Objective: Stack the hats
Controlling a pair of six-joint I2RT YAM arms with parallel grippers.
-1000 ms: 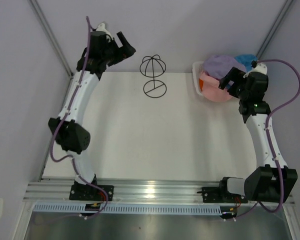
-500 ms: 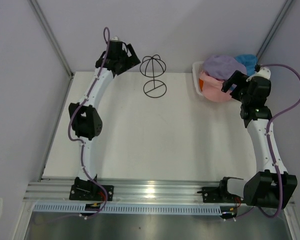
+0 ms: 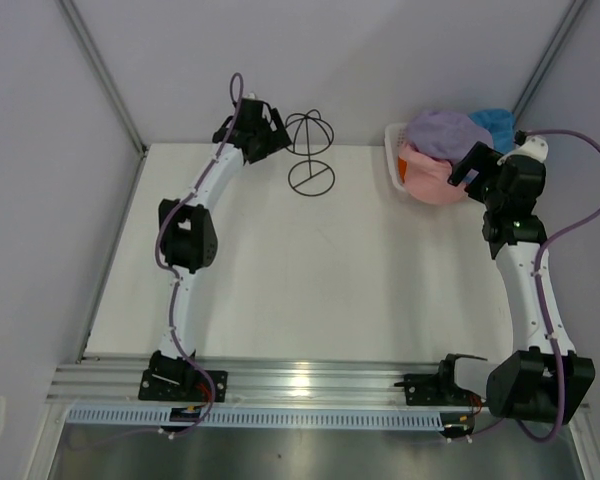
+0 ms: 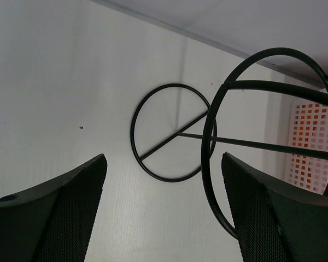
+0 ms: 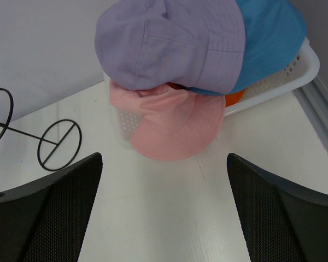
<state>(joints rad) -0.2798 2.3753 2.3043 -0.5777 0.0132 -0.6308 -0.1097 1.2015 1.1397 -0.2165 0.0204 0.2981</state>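
The lavender hat (image 5: pixel 169 43), pink hat (image 5: pixel 175 123), blue hat (image 5: pixel 270 38) and orange hat (image 5: pixel 236 99) are lying heaped in the basket (image 5: pixel 303 68) at the counter's (image 3: pixel 280 280) far right corner. With right tool (image 5: pixel 164 210) and left tool (image 4: pixel 164 213) both hanging released, a shallow pinch is risking dragging two hats together.

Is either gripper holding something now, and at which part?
Nothing is held. The left gripper is open near the wire stand; the right gripper is open before the hats, touching none.
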